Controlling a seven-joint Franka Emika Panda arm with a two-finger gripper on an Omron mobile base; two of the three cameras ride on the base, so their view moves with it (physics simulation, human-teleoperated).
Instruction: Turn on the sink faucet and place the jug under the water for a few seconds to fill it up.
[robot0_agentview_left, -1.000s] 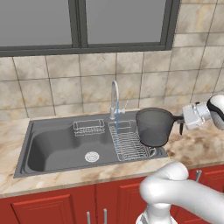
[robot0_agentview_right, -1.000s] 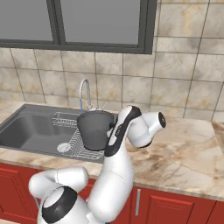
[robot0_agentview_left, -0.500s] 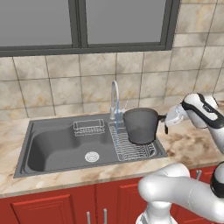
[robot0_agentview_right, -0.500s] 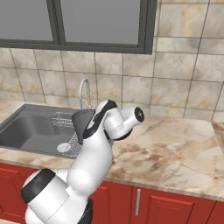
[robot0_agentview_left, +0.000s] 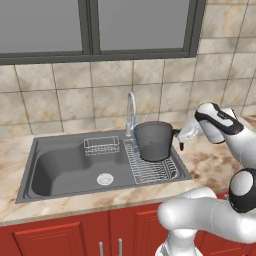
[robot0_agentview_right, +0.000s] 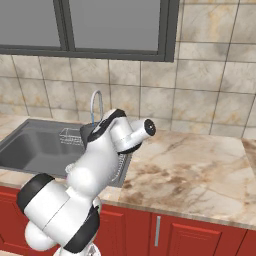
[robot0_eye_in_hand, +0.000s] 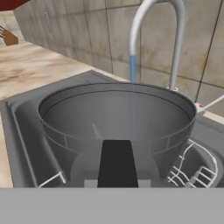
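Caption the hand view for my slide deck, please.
Thin blue water stream from chrome gooseneck faucet falls into dark grey round jug.

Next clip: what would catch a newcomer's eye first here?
The dark grey jug held over the wire rack at the sink's right end, gripper shut on its black handle. A thin blue stream of water falls from the chrome gooseneck faucet into the jug's mouth.

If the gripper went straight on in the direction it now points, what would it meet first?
Probably the jug itself: the gripper is shut on its black handle, and the hand view looks across the jug's open mouth. Beyond that stands the sink faucet, though depth is unclear.
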